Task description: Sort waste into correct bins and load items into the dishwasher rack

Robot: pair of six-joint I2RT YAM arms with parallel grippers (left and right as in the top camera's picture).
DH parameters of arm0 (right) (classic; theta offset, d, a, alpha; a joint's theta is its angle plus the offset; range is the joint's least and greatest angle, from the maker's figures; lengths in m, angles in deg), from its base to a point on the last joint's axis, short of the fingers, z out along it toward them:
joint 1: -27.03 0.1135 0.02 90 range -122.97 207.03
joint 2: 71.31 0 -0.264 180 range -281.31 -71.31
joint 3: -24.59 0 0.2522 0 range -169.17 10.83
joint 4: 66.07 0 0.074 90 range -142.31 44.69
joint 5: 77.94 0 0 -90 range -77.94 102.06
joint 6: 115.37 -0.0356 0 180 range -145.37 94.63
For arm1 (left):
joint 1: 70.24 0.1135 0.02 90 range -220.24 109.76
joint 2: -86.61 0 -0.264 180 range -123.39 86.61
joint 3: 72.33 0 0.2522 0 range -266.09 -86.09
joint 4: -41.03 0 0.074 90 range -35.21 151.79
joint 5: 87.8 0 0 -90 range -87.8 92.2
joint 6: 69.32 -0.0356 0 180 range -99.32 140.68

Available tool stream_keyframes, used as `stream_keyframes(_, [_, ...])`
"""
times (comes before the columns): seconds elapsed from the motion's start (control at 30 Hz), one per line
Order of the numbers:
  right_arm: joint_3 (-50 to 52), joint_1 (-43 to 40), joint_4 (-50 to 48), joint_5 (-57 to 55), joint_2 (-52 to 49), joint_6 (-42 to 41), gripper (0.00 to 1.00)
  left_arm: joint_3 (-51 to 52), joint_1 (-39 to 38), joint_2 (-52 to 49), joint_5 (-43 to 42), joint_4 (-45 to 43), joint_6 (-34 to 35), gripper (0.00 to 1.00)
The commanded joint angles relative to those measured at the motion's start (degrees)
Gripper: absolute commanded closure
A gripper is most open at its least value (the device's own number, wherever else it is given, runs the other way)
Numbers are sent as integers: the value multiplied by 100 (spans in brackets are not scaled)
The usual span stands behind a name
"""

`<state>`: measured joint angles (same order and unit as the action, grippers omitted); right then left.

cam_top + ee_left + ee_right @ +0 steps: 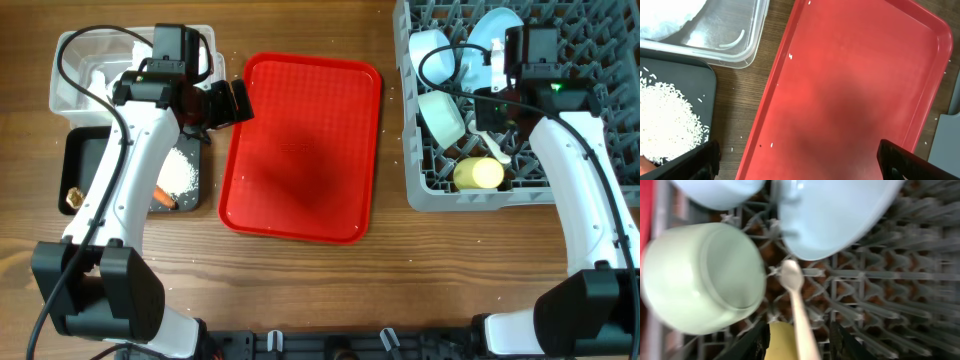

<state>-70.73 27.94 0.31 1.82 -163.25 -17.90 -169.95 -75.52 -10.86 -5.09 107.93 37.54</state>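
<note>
Dishwasher rack occupies the right end of the table and carries all the dishes. The light blue plate sits near the far side, and one light blue bowl sits at the far left corner. A second bowl lies on its side nearer the front, and the yellow cup rests against the front wall. The white spoon lies on the grid with its bowl end just below the plate rim. Its handle runs past the cup; whether the two touch cannot be determined. The right gripper hangs over this spot with its jaws parted. The spoon handle passes between the fingers with a gap visible on each side, so nothing is clamped. The left gripper hovers over the left edge of the red tray, jaws spread wide and empty. The red tray lies at the centre of the table and carries only a few stray grains. The clear tub sits at the far left and holds the crumpled napkin. The black tray sits just in front of the tub. It holds the rice in a heap at its right side, the carrot at the front right corner and the brown lump at the front left corner.
</note>
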Motion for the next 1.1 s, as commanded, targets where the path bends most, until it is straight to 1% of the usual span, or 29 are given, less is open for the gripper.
stream_keyframes(0.0, [-133, -24, 168, 1399, 164, -146, 56, -48, -7, 70, 35, -11, 31, 0])
stream_keyframes(0.03, [-238, -17, 267, 1797, 267, -146, 55, -48, -7, 70, 35, -11, 31, 0])
stream_keyframes(0.07, [-400, -13, 398, 2142, 407, -155, 49, -48, -7, 70, 35, -11, 31, 0])
stream_keyframes(0.1, [-549, -13, 522, 2446, 557, -227, 30, -48, -7, 70, 35, -13, 31, 0])
stream_keyframes(0.13, [-682, -13, 623, 2675, 728, -472, 13, -48, -7, 70, 35, -11, 31, 0])
stream_keyframes(0.17, [-780, -13, 662, 2931, 931, -887, 0, -48, -7, 70, 35, -11, 31, 0])
stream_keyframes(0.2, [-793, -13, 632, 3130, 1104, -1316, 0, -48, -7, 70, 35, -11, 31, 0])
stream_keyframes(0.23, [-791, -13, 616, 3359, 1292, -2065, 0, -48, -7, 70, 35, -11, 31, 0])
stream_keyframes(0.27, [-791, -13, 621, 3473, 1486, -3250, 0, -48, -7, 70, 35, -11, 31, 0])
stream_keyframes(0.33, [-791, -13, 619, 3473, 1650, -4734, 0, -48, -7, 70, 35, -11, 31, 0])
stream_keyframes(0.37, [-791, -13, 621, 3473, 1685, -5814, 0, -48, -7, 70, 35, -11, 31, 0])
stream_keyframes(0.4, [-791, -13, 728, 3421, 1683, -5971, 0, -48, -7, 70, 35, -11, 31, 0])
stream_keyframes(0.47, [-789, -20, 931, 2944, 1665, -5971, 1, -48, -7, 70, 35, -11, 31, 0])
stream_keyframes(0.57, [-782, -13, 1001, 2527, 1650, -5493, 0, -48, -7, 70, 35, -11, 31, 0])
stream_keyframes(0.63, [-728, -13, 973, 1849, 1611, -5278, 0, -48, -7, 70, 35, -11, 31, 0])
stream_keyframes(0.67, [-625, -13, 872, 1276, 1593, -5226, 0, -48, -7, 70, 35, -13, 31, 0])
stream_keyframes(0.7, [-442, -13, 721, 691, 1670, -5226, 0, -48, -7, 70, 35, -11, 31, 0])
stream_keyframes(0.73, [-216, -13, 601, 374, 1788, -5217, 0, -48, -7, 70, 35, -11, 31, 0])
stream_keyframes(0.77, [68, -13, 439, 201, 1947, -5191, 0, -48, -7, 70, 35, -13, 31, 0])
stream_keyframes(0.8, [332, -13, 219, 188, 2109, -4964, 0, -48, -7, 70, 35, -11, 31, 0])
stream_keyframes(0.87, [1185, -13, -715, 481, 2645, -4098, 0, -48, -7, 70, 35, -11, 31, 0])
stream_keyframes(0.93, [1891, -13, -1464, 752, 3095, -3571, 0, -48, -7, 70, 35, -13, 31, 0])
stream_keyframes(0.97, [2426, -13, -1945, 868, 3438, -3274, 0, -48, -7, 70, 35, -11, 31, 0])
stream_keyframes(1.0, [3001, -13, -2385, 883, 3823, -3126, 0, -48, -7, 70, 35, -11, 31, 0])
stream_keyframes(1.07, [4089, -13, -2981, 887, 4581, -3145, 0, -48, -7, 70, 35, -11, 31, 0])
